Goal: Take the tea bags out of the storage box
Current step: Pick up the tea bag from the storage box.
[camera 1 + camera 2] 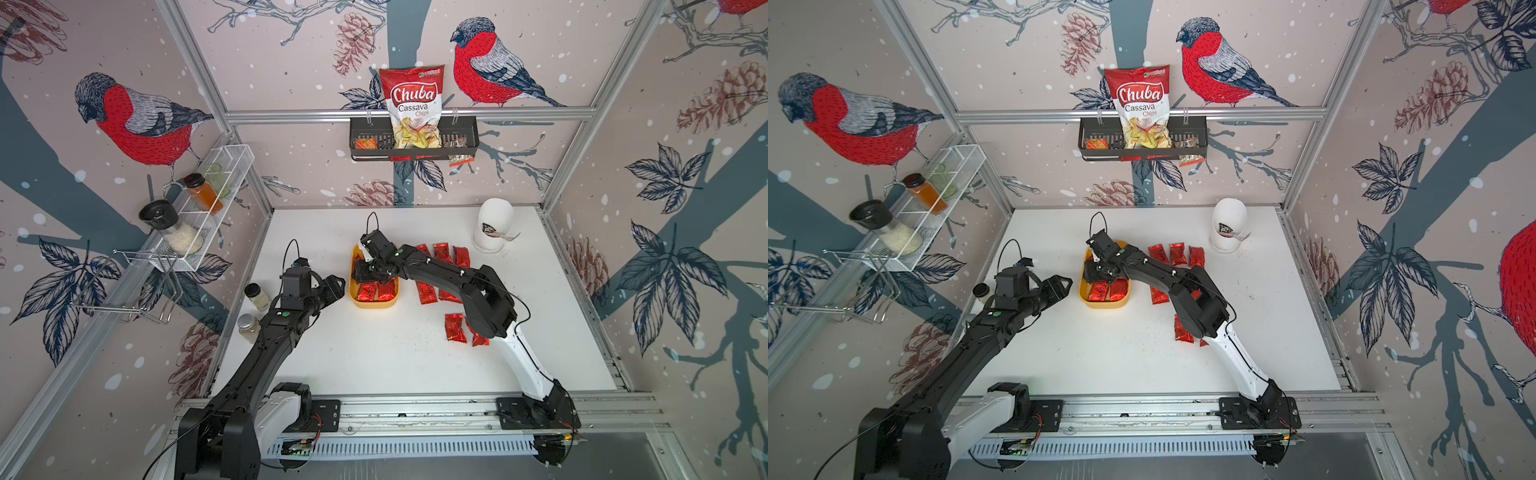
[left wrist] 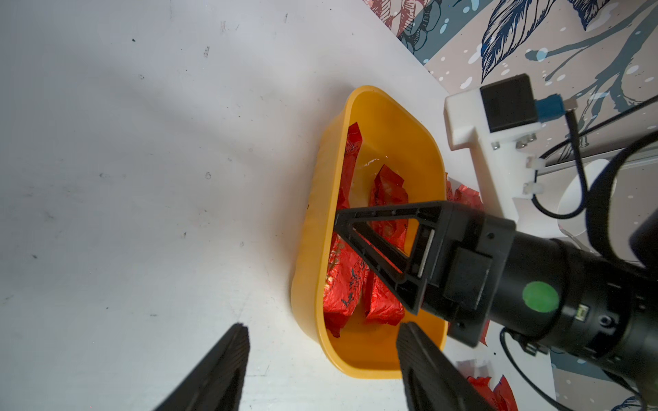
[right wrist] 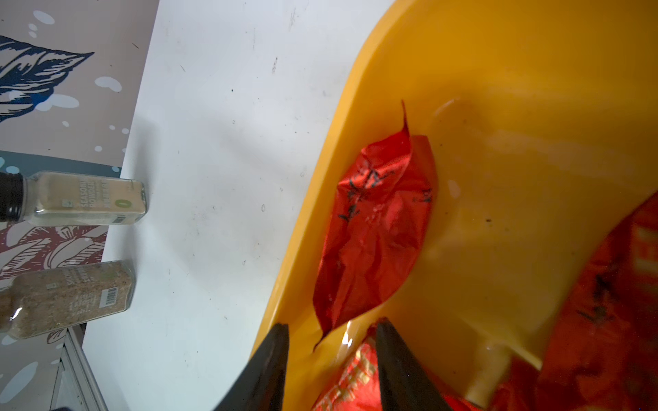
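Yellow storage box (image 1: 374, 306) w/ tea bags (image 1: 368, 291), partly hidden under right claw (image 3: 333, 327).

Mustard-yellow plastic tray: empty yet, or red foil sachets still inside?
Not empty. At least three shiny red foil sachets lie inside the mustard-yellow plastic tray; more lie outside on the white table.

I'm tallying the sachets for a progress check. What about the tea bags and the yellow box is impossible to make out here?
- Count of tea bags left in the storage box: in both top views the right arm covers its far half.
- Tea bags on the table: several lie partly under that arm's elbow in both top views.
- Print on a sachet: right wrist view, too blurred to read.
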